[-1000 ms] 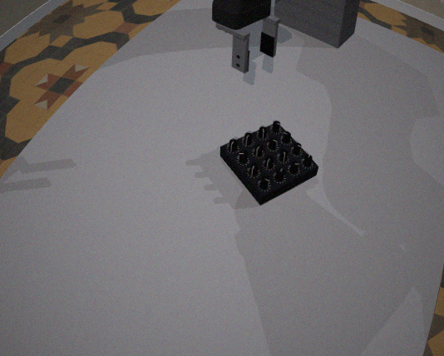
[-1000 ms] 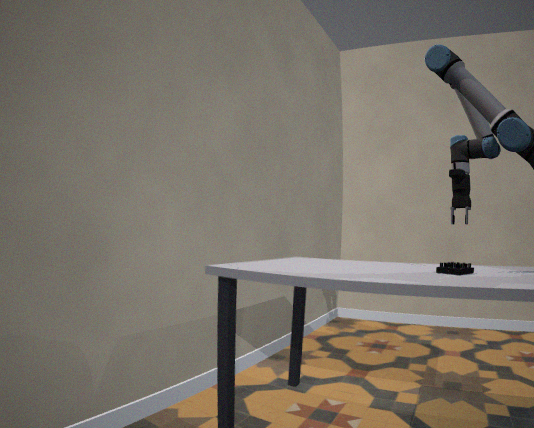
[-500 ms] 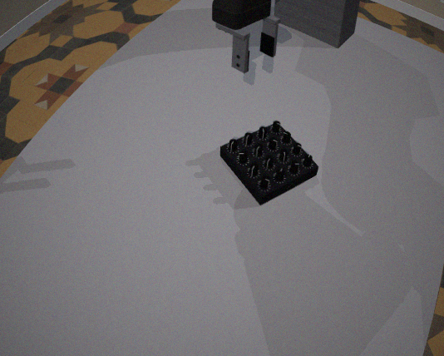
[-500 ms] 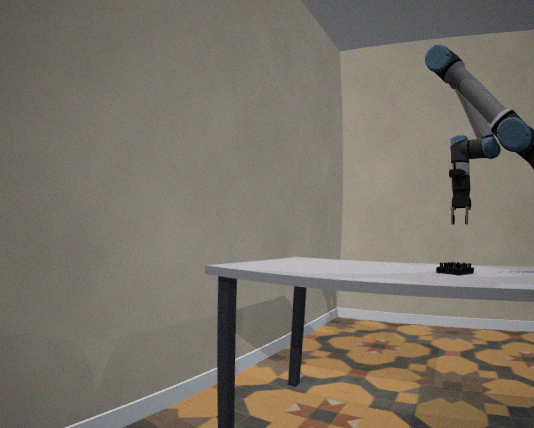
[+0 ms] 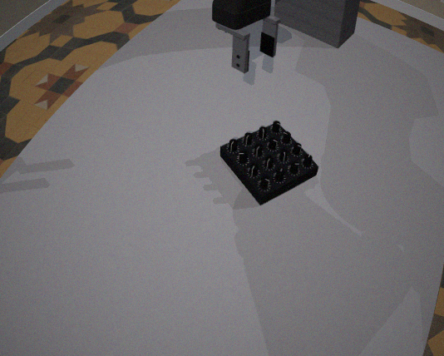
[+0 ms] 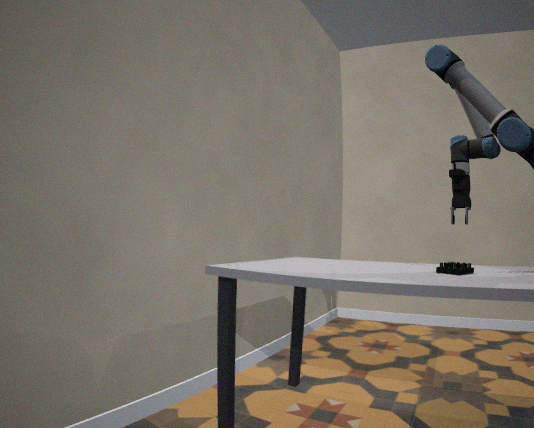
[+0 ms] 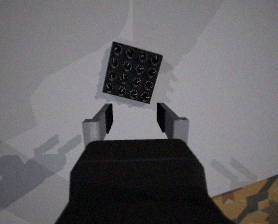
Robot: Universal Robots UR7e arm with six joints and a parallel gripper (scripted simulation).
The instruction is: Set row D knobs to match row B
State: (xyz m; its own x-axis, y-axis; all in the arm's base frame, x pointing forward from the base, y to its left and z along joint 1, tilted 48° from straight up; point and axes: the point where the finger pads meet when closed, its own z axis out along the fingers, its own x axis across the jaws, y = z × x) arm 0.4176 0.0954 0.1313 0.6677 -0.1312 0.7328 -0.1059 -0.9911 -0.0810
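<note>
The black knob box [image 5: 269, 163] [image 6: 455, 269] [image 7: 133, 73] stands flat on the grey table [image 5: 125, 208] [image 6: 325, 274], turned at an angle to the table edges. It carries several rows of small black knobs with white lines; the marks and names are too small to read. My gripper [image 5: 254, 56] [image 6: 460, 222] [image 7: 134, 112] is open and empty. It hangs high above the table, well above the box and offset toward the arm's base. In the wrist view the box lies just beyond the fingertips.
The arm's grey base block [image 5: 320, 18] stands at the far edge of the table. A patterned tile floor [image 5: 41, 62] [image 6: 400, 375] lies around the table, and a wall [image 6: 150, 175] stands to the left.
</note>
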